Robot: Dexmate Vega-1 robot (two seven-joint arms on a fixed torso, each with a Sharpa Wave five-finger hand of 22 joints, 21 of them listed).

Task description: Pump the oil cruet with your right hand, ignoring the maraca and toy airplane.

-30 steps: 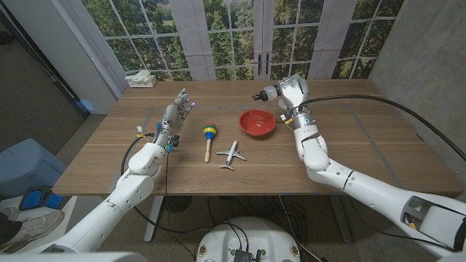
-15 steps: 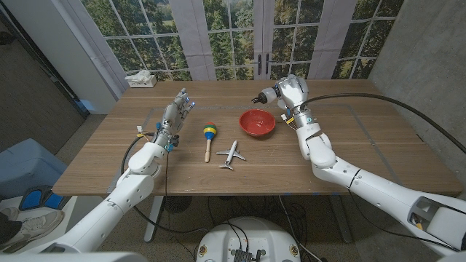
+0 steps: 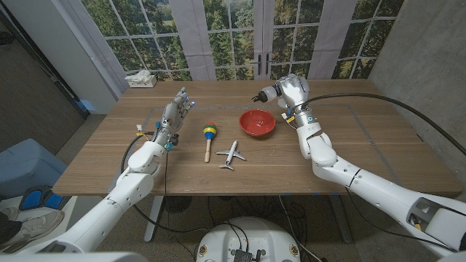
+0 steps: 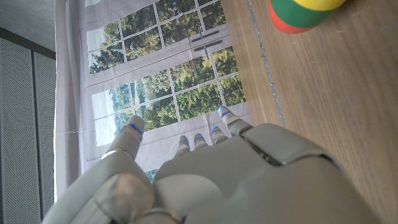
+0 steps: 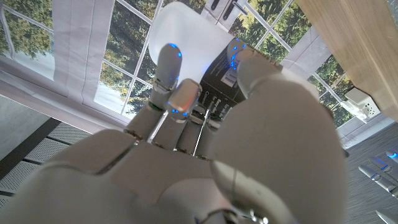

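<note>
My right hand [image 3: 290, 90] is raised over the table's far side, just behind the red bowl [image 3: 257, 122], and grips the oil cruet [image 3: 266, 93]. The cruet's dark spout sticks out of the hand toward the robot's left. In the right wrist view my right hand [image 5: 249, 143] has its fingers curled around the cruet's white body with a black label [image 5: 211, 56]. The cruet's body is partly hidden by the hand. My left hand [image 3: 177, 110] is raised over the table's left part, fingers straight and apart, holding nothing.
A maraca [image 3: 208, 135] with a green, yellow and red head lies mid-table, and its head [image 4: 301, 12] is near my left hand [image 4: 236, 180]. A white toy airplane [image 3: 231, 153] lies beside it. A tissue box [image 3: 140, 79] sits at the far left corner.
My right hand with the cruet has shifted very slightly and its forearm has settled. The left hand, maraca, airplane and bowl have not moved.
</note>
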